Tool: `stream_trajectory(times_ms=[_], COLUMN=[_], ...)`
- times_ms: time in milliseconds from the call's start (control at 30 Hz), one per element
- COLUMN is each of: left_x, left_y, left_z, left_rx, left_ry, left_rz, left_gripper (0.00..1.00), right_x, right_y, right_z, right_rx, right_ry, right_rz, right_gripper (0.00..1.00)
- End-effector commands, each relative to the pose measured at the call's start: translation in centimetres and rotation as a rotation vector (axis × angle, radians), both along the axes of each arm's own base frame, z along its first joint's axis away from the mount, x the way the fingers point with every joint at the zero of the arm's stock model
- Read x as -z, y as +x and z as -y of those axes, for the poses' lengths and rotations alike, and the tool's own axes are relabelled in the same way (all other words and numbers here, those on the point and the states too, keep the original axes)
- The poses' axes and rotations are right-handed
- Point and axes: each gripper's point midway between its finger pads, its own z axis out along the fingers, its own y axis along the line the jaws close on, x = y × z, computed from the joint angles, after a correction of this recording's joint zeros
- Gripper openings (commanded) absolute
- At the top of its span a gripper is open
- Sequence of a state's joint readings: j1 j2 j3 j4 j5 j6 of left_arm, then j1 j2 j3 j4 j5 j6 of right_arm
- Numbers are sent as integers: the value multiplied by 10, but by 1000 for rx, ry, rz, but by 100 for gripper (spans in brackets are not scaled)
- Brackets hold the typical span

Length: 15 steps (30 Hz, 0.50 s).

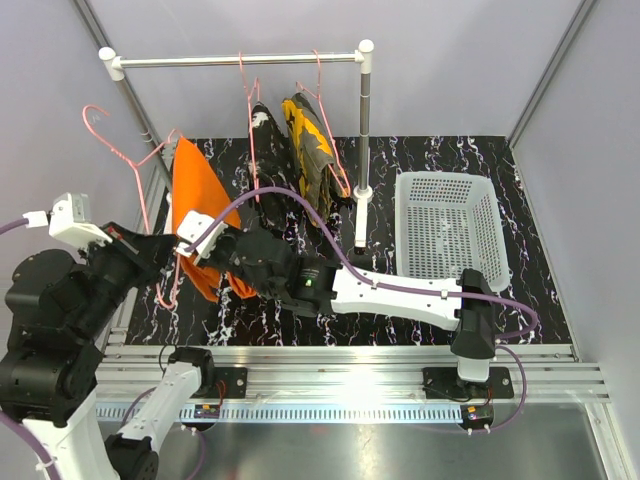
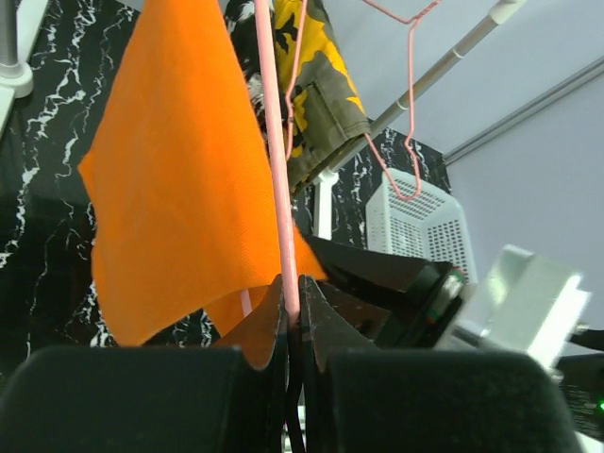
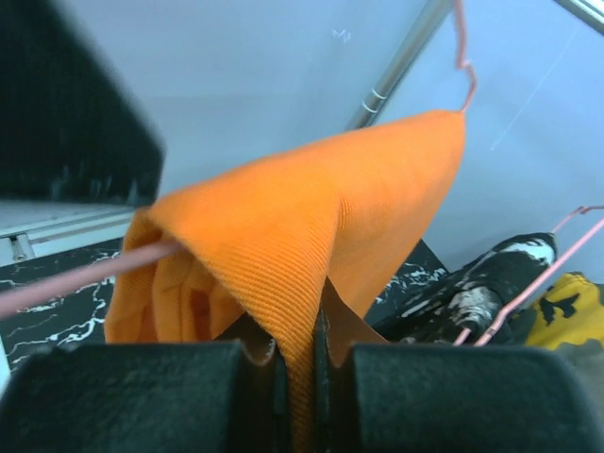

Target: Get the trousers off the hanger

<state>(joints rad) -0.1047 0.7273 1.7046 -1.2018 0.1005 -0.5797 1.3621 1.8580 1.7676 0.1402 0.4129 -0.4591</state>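
The bright orange trousers [image 1: 193,205] hang folded over a pink wire hanger [image 1: 152,165] held off the rail at the left. My left gripper [image 2: 293,311] is shut on the hanger's pink wire [image 2: 276,151], with the orange trousers [image 2: 179,179] just beyond. My right gripper [image 3: 300,354] is shut on a fold of the orange trousers [image 3: 321,217], low at their front edge. The black speckled trousers [image 1: 263,135] and the camouflage trousers [image 1: 312,150] hang on pink hangers from the rail [image 1: 240,60].
A white perforated basket [image 1: 447,225] stands on the black marbled mat at the right. The rack's right upright post [image 1: 364,140] stands between the hanging trousers and the basket. Grey walls close in at the back and sides.
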Motion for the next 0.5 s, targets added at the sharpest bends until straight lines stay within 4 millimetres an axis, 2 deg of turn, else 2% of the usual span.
stream_trajectory(times_ms=[0, 33, 67, 100, 133, 167, 233, 300, 333, 367, 467], left_x=[-31, -25, -18, -2, 2, 9, 29, 38, 51, 54, 71], left_y=[7, 6, 8, 14, 11, 13, 18, 15, 19, 15, 15], left_z=[-14, -16, -17, -17, -17, -17, -18, -22, -22, -23, -25], left_rx=[-61, -70, -75, -77, -77, -76, -81, -108, -110, -115, -128], left_ry=[63, 69, 72, 78, 76, 80, 80, 78, 81, 74, 80], left_rz=[209, 201, 187, 146, 150, 134, 93, 88, 59, 66, 37], left_gripper=[0, 0, 0, 0, 0, 0, 0, 0, 0, 0, 0], right_x=[-111, -126, -131, -133, -138, -152, -161, -178, -184, -198, -225], right_y=[4, 5, 7, 12, 14, 15, 21, 23, 24, 24, 28], right_z=[33, 38, 40, 41, 44, 49, 54, 63, 67, 76, 98], right_rx=[66, 77, 92, 118, 131, 143, 177, 198, 204, 214, 252], right_ry=[237, 267, 271, 275, 286, 316, 337, 370, 380, 400, 434], right_rz=[80, 86, 89, 87, 89, 95, 94, 101, 105, 113, 124], right_gripper=[0, 0, 0, 0, 0, 0, 0, 0, 0, 0, 0])
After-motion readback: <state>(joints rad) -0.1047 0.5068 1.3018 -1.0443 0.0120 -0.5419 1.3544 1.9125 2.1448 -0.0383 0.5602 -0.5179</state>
